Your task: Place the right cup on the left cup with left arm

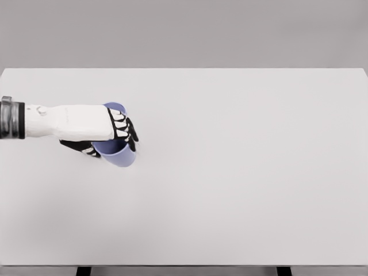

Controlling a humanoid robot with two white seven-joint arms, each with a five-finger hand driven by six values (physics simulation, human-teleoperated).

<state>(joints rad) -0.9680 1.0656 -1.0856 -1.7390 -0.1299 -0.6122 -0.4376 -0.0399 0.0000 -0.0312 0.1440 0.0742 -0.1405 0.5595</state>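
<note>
This is a bare simulated test space, not a lived-in room. A wide, plain white table (230, 201) fills nearly the whole view, its surface smooth and unmarked, with flat, even lighting. Behind its far edge stands a featureless grey wall (184, 31). Two dark table legs (84, 271) peek out under the near edge. Surfaces look rendered, without texture or wear.

Periwinkle-blue cups (118, 155), white left hand (100, 129) with black fingers (127, 131), white table (230, 172)
</note>
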